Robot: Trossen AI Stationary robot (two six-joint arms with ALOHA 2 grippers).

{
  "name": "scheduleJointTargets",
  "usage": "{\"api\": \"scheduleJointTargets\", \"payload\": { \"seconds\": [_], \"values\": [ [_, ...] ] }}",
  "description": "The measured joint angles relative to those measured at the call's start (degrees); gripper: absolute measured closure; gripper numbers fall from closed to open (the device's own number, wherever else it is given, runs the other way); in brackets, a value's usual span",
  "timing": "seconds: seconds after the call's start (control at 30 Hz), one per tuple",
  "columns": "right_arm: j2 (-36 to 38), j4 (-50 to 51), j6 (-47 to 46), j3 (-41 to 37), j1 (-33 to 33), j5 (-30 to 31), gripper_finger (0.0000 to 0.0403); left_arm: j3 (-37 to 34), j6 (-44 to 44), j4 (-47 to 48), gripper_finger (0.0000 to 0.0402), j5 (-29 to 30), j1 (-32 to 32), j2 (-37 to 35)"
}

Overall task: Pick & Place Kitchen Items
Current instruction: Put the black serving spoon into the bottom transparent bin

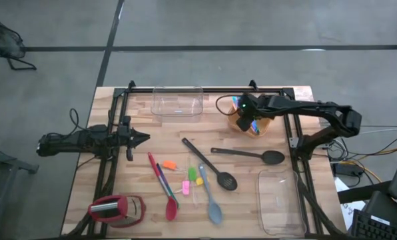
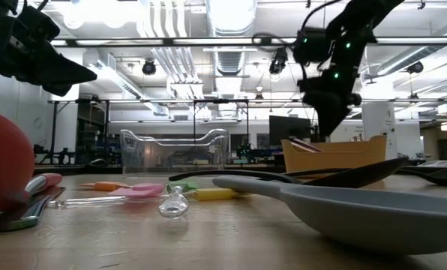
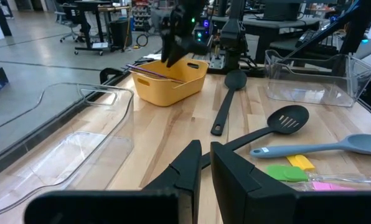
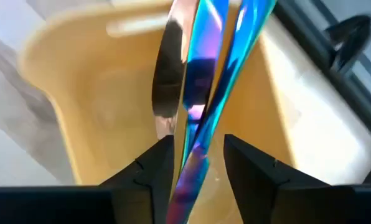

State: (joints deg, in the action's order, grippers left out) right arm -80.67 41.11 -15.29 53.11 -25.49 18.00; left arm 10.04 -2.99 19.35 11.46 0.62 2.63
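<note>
The right hand (image 4: pixel 197 163) hung over the orange bowl (image 1: pixel 250 124) at the worktop's (image 1: pixel 152 143) far right, its fingers parted around thin iridescent cutlery (image 4: pixel 207 81), mirror-bright in blue, pink and purple, which leaned into the bowl. The left hand (image 1: pixel 140 139) waited at the left edge, fingers nearly together and holding nothing.

Bowl (image 1: pixel 248 123) between two tubs (image 1: pixel 177 102), cutlery (image 4: pixel 204 81) in bowl, spoons (image 1: pixel 246 155) mid-table, gadget (image 1: pixel 116 209) front-left
</note>
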Motion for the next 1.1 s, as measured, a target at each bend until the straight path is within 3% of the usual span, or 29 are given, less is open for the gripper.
{"api": "scheduleJointTargets", "payload": {
  "seconds": [0.4, 0.8, 1.1],
  "values": [
    [12.8, -7.0, 2.6, 0.0, 3.8, -0.1, 0.0231, 0.0, 0.0, 0.0, 0.0358, 0.0, 0.0, 0.0],
    [12.3, -18.8, 9.9, 0.0, 10.6, -0.5, 0.0219, 0.0, 0.0, 0.0, 0.0358, 0.0, 0.0, 0.0],
    [7.5, -25.8, 17.2, 0.0, 12.9, -13.1, 0.0242, 0.0, 0.0, 0.0, 0.0358, 0.0, 0.0, 0.0]
  ]
}}
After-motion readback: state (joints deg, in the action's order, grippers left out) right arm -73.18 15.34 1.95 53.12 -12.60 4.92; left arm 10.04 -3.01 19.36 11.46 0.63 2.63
